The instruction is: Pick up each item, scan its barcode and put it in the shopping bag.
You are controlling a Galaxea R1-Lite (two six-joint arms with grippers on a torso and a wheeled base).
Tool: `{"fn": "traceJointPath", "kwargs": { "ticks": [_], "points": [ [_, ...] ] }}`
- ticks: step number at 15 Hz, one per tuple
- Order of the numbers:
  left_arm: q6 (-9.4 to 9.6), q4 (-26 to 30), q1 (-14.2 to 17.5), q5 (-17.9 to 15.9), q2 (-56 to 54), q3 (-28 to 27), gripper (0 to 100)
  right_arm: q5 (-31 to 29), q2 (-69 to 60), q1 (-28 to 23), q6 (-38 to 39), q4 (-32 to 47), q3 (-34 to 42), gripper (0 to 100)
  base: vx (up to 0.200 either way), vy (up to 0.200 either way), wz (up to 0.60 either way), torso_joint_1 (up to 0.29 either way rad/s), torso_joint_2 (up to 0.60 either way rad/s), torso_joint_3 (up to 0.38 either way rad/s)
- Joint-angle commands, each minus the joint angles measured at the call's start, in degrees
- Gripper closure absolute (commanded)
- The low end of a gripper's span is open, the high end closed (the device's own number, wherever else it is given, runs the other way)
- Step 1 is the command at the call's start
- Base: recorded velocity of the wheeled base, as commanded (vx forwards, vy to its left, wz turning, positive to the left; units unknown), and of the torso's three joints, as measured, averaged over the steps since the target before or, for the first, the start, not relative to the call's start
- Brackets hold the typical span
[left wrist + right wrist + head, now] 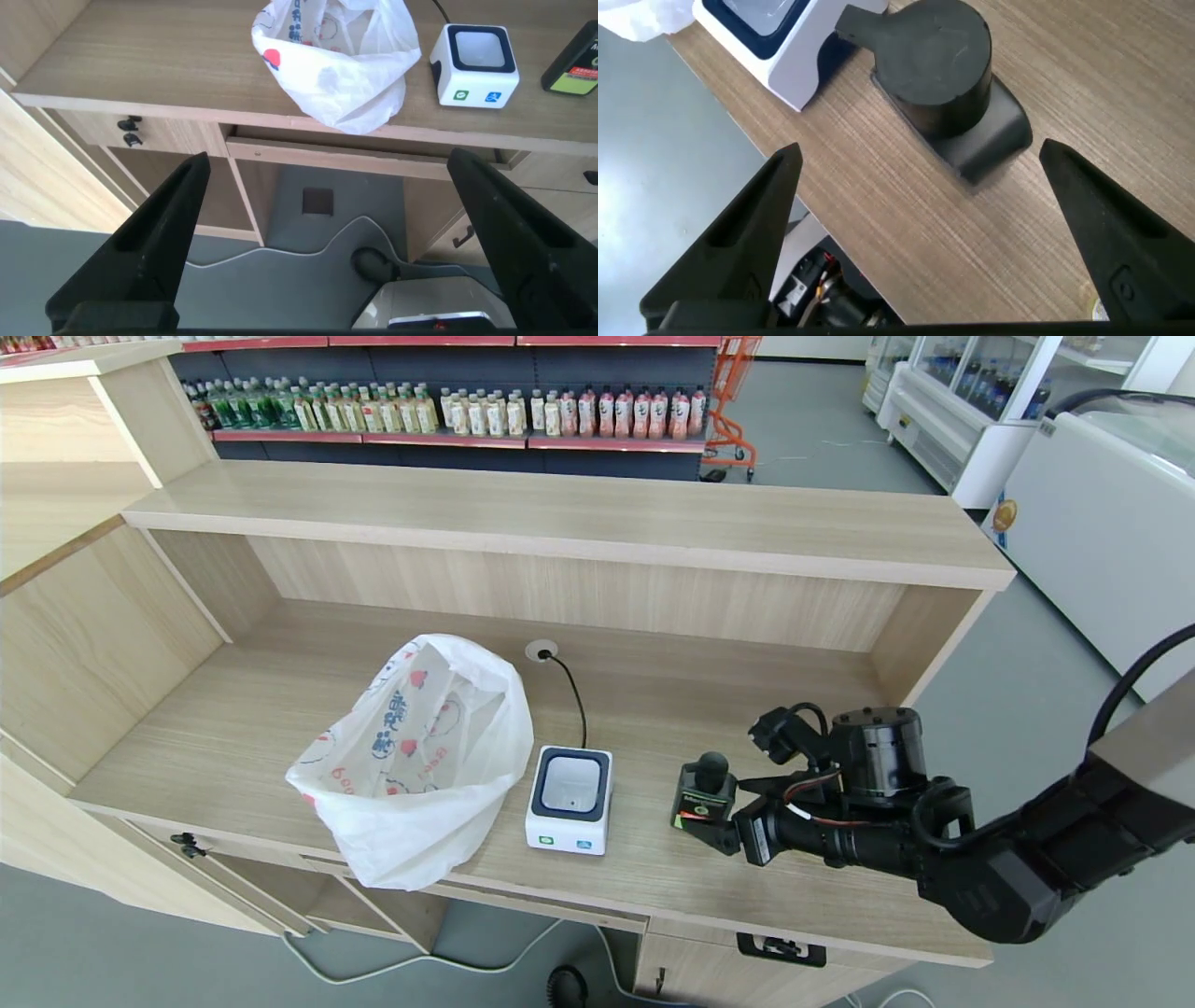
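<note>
A small black bottle [705,795] with a round black cap and a green label stands upright on the wooden counter [653,709], right of the white barcode scanner [569,798]. My right gripper [724,812] is open at the bottle's right side; in the right wrist view the bottle [943,79] sits between the spread fingers of the gripper [922,154], with gaps on both sides. A white plastic shopping bag [420,756] stands open left of the scanner. My left gripper [329,163] hangs open and holds nothing, below and in front of the counter edge, facing the bag [336,56] and scanner [475,63].
A black cable [571,695] runs from the scanner to a grommet at the back. A raised ledge [560,518] and side walls enclose the counter. Drawers with black handles [129,131] sit under the front edge. Another item, mostly hidden, is right of the bottle.
</note>
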Motion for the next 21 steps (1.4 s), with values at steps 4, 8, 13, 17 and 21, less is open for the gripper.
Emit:
{"fn": "traceJointPath", "kwargs": {
  "ticks": [4, 8, 13, 17, 21],
  "points": [
    [0.02, 0.02, 0.00, -0.02, 0.09, 0.00, 0, 0.02, 6.27, 0.66, -0.02, -3.90, -3.06, 0, 0.000, 0.000, 0.00, 0.000, 0.00, 0.000],
    [0.02, 0.02, 0.00, -0.02, 0.09, 0.00, 0, 0.02, 9.79, 1.45, -0.02, -6.97, -4.91, 0, 0.000, 0.000, 0.00, 0.000, 0.00, 0.000],
    [0.02, 0.02, 0.00, -0.02, 0.09, 0.00, 0, -0.07, 13.57, 1.54, -0.02, -9.17, -8.25, 0, 0.000, 0.000, 0.00, 0.000, 0.00, 0.000],
    [0.02, 0.02, 0.00, -0.02, 0.09, 0.00, 0, 0.02, 16.03, 1.54, -0.02, -10.49, -11.41, 0, 0.000, 0.000, 0.00, 0.000, 0.00, 0.000],
    [0.02, -0.07, 0.00, -0.02, 0.09, 0.00, 0, 0.02, 17.00, 1.54, -0.02, -11.37, -12.38, 100, 0.000, 0.000, 0.00, 0.000, 0.00, 0.000]
  ]
}}
